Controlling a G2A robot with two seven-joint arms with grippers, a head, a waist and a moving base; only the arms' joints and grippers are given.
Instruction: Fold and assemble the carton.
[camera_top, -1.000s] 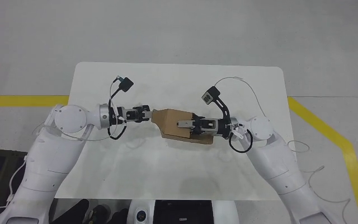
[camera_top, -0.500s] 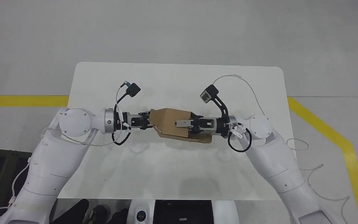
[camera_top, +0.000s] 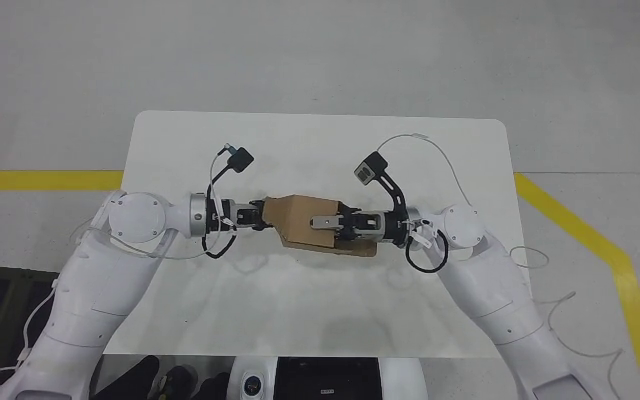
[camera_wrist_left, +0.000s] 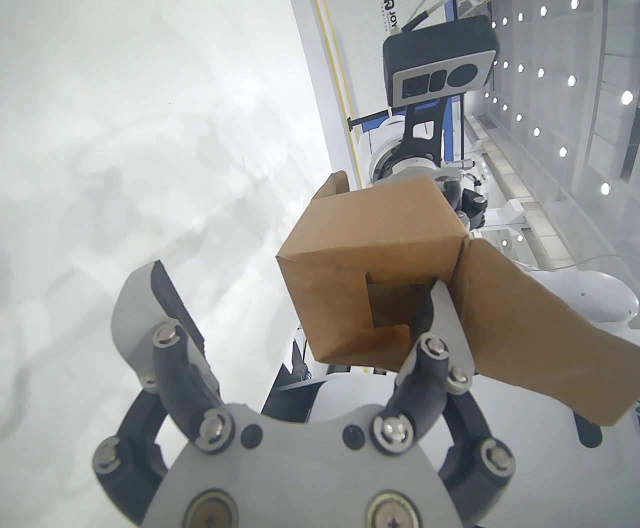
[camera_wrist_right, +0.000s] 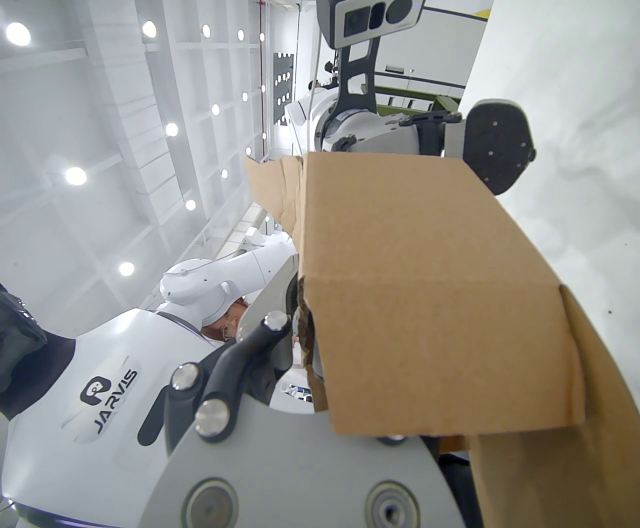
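My right gripper (camera_top: 325, 221) clamps the brown carton (camera_top: 300, 215) by one wall, a finger lying along its top panel, over the middle of the white table (camera_top: 320, 140); my left gripper (camera_top: 262, 214) meets the carton's opposite end with jaws spread wide, one finger (camera_wrist_left: 440, 320) tucked at the notched opening, the other standing clear of the cardboard; a loose flap (camera_wrist_left: 540, 340) juts out beside it; beyond the table runs a yellow floor line (camera_top: 60, 180)

Camera positions
Top view looks down on the table (camera_top: 300, 140); both wrist views face the carton (camera_wrist_left: 370, 280) closely, from opposite ends.
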